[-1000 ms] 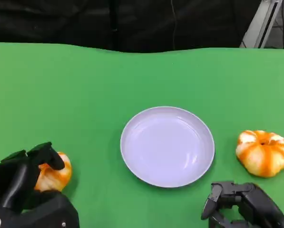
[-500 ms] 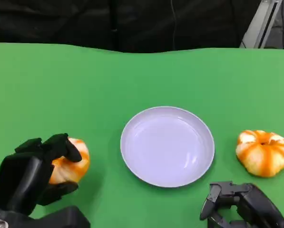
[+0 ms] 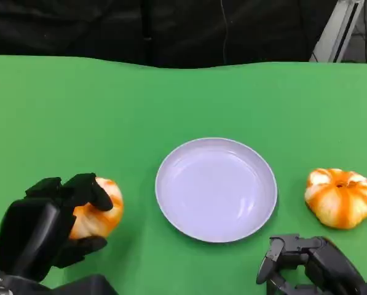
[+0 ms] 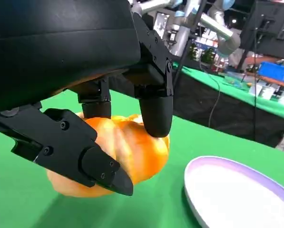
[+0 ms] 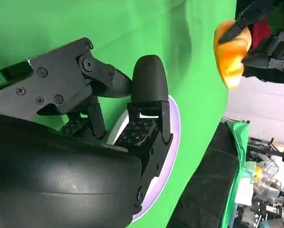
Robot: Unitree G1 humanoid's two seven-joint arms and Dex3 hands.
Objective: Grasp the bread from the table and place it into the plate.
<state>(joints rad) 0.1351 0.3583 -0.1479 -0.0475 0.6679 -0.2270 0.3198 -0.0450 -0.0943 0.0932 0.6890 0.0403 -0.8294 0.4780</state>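
Gripping an orange, pumpkin-shaped bread (image 3: 96, 209), the robot's left hand (image 3: 51, 224) sits at the near left of the green bench (image 3: 109, 110). In the left wrist view its black fingers (image 4: 156, 107) press over the top of the bread (image 4: 127, 152) while a lower finger wraps under it, so the bread is clamped between them. From the head view one cannot tell whether the bread is touching the bench surface. A white plate (image 3: 216, 188) lies at the middle of the bench, to the right of the held bread and apart from it; its rim shows in the left wrist view (image 4: 227, 166). A second orange bread (image 3: 340, 196) rests on the bench just right of the plate. The right hand (image 3: 306, 264) is at the near right, holding nothing, its fingers (image 5: 149, 85) closed.
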